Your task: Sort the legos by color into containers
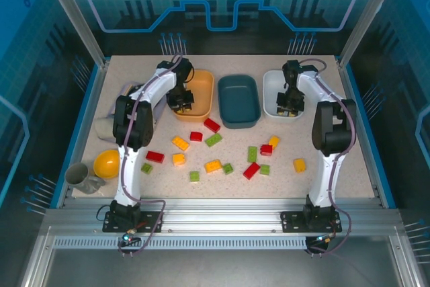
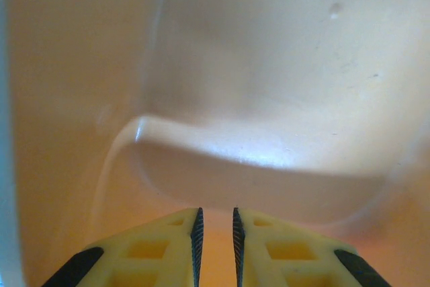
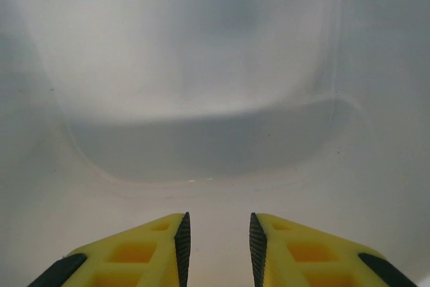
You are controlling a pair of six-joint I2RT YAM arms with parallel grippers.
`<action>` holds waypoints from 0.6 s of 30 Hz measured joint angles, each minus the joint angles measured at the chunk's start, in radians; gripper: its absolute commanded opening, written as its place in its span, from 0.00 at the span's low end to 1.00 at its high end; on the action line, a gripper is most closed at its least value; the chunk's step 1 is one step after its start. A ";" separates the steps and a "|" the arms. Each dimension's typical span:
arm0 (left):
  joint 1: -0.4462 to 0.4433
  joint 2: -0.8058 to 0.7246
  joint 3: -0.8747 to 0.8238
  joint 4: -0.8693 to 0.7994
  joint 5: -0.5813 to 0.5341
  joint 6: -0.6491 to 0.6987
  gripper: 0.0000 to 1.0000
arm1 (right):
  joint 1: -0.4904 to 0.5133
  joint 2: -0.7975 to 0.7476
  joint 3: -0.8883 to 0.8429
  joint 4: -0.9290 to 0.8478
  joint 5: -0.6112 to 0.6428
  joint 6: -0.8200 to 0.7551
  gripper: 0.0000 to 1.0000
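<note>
Red, light green and yellow-orange legos lie scattered over the near half of the table, among them a red one (image 1: 212, 124), a green one (image 1: 213, 140) and a yellow one (image 1: 299, 165). Three containers stand in a row at the back: orange (image 1: 205, 80), dark teal (image 1: 238, 99) and white (image 1: 271, 89). My left gripper (image 1: 180, 103) (image 2: 216, 223) hangs low inside the orange container (image 2: 269, 65), its jaws shut to a narrow slit with nothing between them. My right gripper (image 1: 289, 109) (image 3: 216, 223) sits inside the white container (image 3: 201, 65), partly open and holding nothing.
A small round yellow bowl (image 1: 106, 164) and a grey cup (image 1: 77, 174) stand at the near left. Pale objects (image 1: 105, 128) lie along the left edge behind the left arm. A blue-edged metal frame borders the table.
</note>
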State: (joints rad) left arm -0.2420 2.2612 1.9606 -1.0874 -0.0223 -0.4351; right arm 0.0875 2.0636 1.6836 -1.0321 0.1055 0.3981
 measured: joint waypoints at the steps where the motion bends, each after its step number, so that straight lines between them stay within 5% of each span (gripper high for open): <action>1: 0.000 -0.008 0.000 0.005 0.000 0.000 0.27 | 0.002 -0.010 -0.003 0.001 0.000 0.000 0.32; 10: -0.040 -0.135 -0.015 0.098 0.027 -0.035 0.57 | 0.006 -0.249 -0.110 0.058 0.019 0.017 0.40; 18: -0.161 -0.530 -0.392 0.425 0.164 -0.122 0.77 | 0.043 -0.571 -0.393 0.132 -0.005 0.142 0.66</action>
State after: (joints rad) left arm -0.4030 1.7313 1.5684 -0.6628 0.1413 -0.5568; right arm 0.1307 1.4921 1.2907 -0.8997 0.1005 0.5400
